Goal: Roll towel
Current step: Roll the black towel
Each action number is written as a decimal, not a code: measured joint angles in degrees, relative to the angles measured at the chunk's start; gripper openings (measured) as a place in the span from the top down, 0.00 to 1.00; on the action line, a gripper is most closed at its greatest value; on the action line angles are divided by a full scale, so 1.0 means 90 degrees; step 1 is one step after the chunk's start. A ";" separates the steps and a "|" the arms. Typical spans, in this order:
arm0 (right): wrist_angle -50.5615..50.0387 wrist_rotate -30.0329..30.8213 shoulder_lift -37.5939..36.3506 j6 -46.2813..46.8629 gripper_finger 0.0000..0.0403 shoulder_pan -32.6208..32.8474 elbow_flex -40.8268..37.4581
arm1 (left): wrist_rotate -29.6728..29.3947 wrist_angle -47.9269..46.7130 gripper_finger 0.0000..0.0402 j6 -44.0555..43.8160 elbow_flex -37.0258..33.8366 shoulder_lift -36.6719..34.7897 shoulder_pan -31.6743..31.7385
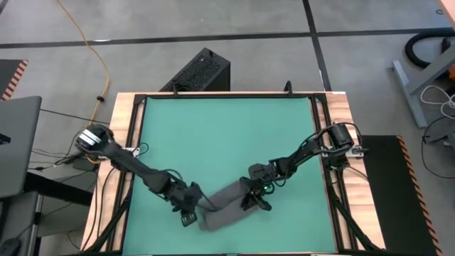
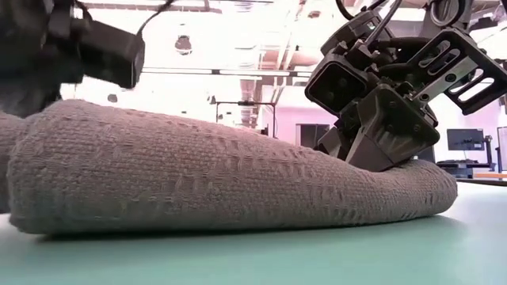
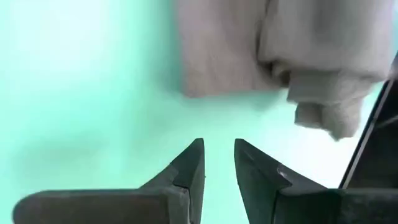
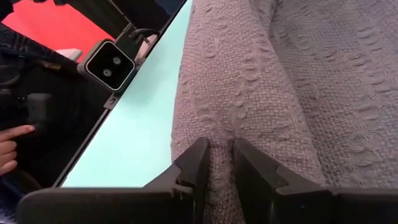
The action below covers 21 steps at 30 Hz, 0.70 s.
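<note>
While the towel (image 1: 226, 208) lay rolled on the green mat (image 1: 220, 135):
Left gripper (image 3: 217, 158): slightly parted, empty, beside the towel.
Right gripper (image 4: 219, 155): pinched a towel fold.

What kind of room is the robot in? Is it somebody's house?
Probably not a house; it looks like a lab or workshop. The floor is bare grey concrete with a yellow cable trailing across it, a computer monitor stands in the background, and ducts and lights hang overhead.
</note>
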 joint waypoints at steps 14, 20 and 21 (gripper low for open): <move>0.0118 0.0053 0.0005 0.0219 0.75 0.0000 -0.0001 | -0.2197 -0.0228 0.81 -0.0107 0.0018 -0.0485 -0.0587; 0.0123 0.0068 0.0005 0.0310 0.75 0.0007 0.0004 | -0.2699 0.0441 0.73 0.0309 0.0021 -0.0485 -0.0528; 0.0123 0.0068 0.0005 0.0317 0.75 0.0007 0.0004 | -0.2814 0.0781 0.71 0.0481 0.0021 -0.0485 -0.0505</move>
